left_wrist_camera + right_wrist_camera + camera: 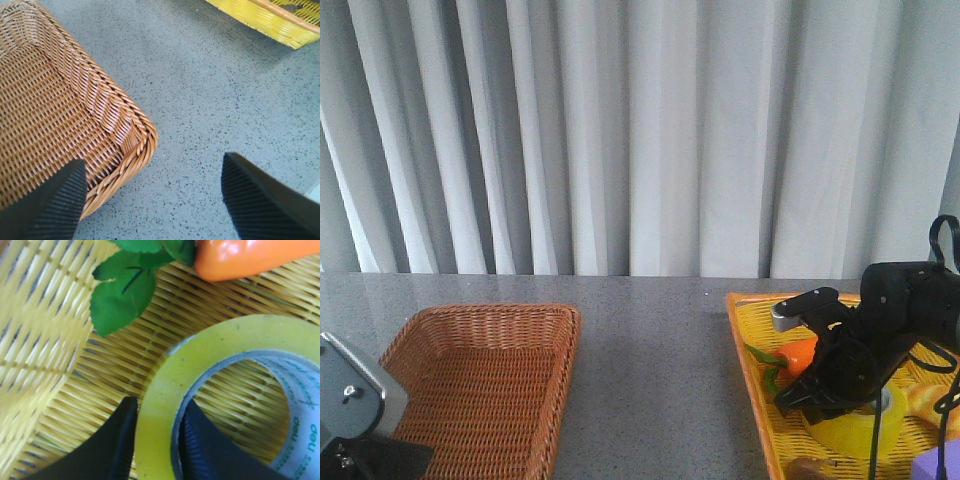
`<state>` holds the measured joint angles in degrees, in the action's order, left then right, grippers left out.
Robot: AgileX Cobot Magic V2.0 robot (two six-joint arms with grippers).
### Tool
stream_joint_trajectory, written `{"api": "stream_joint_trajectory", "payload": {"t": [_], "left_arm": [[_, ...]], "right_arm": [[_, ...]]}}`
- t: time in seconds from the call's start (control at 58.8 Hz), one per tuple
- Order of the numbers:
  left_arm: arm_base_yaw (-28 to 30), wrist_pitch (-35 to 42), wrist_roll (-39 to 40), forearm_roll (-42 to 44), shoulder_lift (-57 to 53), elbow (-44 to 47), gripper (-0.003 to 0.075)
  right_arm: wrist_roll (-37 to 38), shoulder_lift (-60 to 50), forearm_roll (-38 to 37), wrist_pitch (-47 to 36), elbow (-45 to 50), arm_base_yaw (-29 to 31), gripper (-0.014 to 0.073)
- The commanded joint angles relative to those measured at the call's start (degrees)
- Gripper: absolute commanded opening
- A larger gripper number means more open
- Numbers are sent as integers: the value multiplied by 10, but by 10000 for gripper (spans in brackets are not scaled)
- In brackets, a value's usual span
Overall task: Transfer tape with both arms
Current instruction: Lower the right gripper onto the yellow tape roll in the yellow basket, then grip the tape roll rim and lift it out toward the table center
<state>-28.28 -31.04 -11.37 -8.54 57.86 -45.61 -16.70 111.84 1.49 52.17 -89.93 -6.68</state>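
Waiting low beside the brown wicker basket (pixel 60 110), the left gripper (pixel 150 200) hangs with its jaws spread and empty. Farther off, in the yellow tray (pixel 745 330), the right gripper (pixel 157 440) straddles the wall of the tape (pixel 200 355), one finger inside the core, one outside; whether they already pinch it seems likely but unsure. Beyond lies an orange toy carrot (pixel 250 257). Pickup is underway.

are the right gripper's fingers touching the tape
Touching. The right wrist view shows the right gripper with one finger outside and one inside the tape wall, both pressed against it.
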Motion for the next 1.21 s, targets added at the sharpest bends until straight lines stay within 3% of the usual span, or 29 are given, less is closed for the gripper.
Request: {"api": "stream_joint_trajectory", "payload": {"t": [0.0,0.595,0.85,1.003,1.19], "left_arm": [[-4,39,0,-8,-6,-20,542],[-4,39,0,-8,-6,-20,542],[-4,39,0,-8,-6,-20,542],[-4,39,0,-8,-6,-20,542],[-4,39,0,-8,-6,-20,542]], "right_arm": [[-2,-32,0,-11,-19,-1,172],[-2,-60,-15,11,-19,-1,172],[-18,-121,-3,5,-19,-6,172],[-36,-162,5,-8,-19,-41,172],[-51,-172,5,-30,-19,-128,172]]}}
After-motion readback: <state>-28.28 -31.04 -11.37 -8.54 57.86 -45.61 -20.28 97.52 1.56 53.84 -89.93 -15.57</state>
